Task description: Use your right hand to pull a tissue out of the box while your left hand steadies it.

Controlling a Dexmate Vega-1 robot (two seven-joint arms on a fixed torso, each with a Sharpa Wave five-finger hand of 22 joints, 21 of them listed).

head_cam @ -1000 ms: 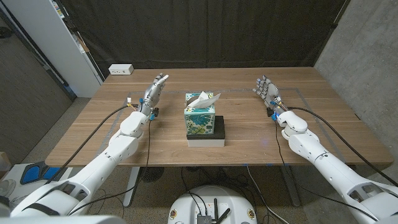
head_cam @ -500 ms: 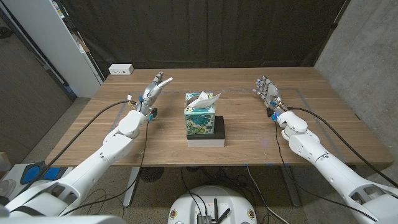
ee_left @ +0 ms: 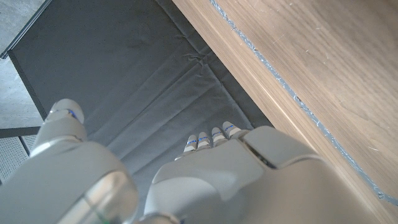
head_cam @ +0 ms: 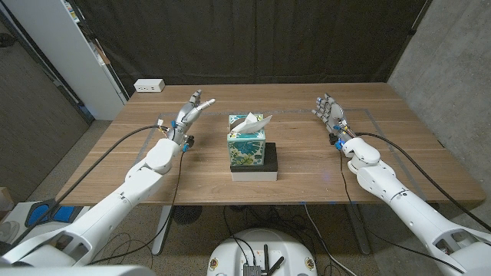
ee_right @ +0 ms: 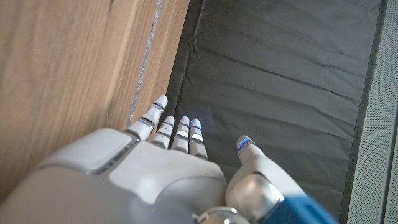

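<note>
A teal patterned tissue box [head_cam: 247, 145] stands at the table's middle on a flat black-and-white base [head_cam: 255, 167], with a white tissue [head_cam: 252, 123] sticking up from its top. My left hand [head_cam: 191, 111] is held up to the box's left, fingers apart and holding nothing, well clear of the box. My right hand [head_cam: 328, 111] is raised far to the box's right, fingers spread and empty. The left wrist view shows the palm side of my left hand [ee_left: 236, 168], and the right wrist view the palm side of my right hand [ee_right: 161, 168], both over the table's far edge.
A white power strip [head_cam: 149, 86] lies at the wooden table's [head_cam: 399, 153] far left corner. A black curtain [head_cam: 253, 38] hangs behind the table, a white cabinet [head_cam: 69, 46] stands at the left, and a concrete wall [head_cam: 453, 69] at the right. Cables trail from both arms.
My left hand has shifted slightly right, toward the box, and turned a little. The right hand has stayed put.
</note>
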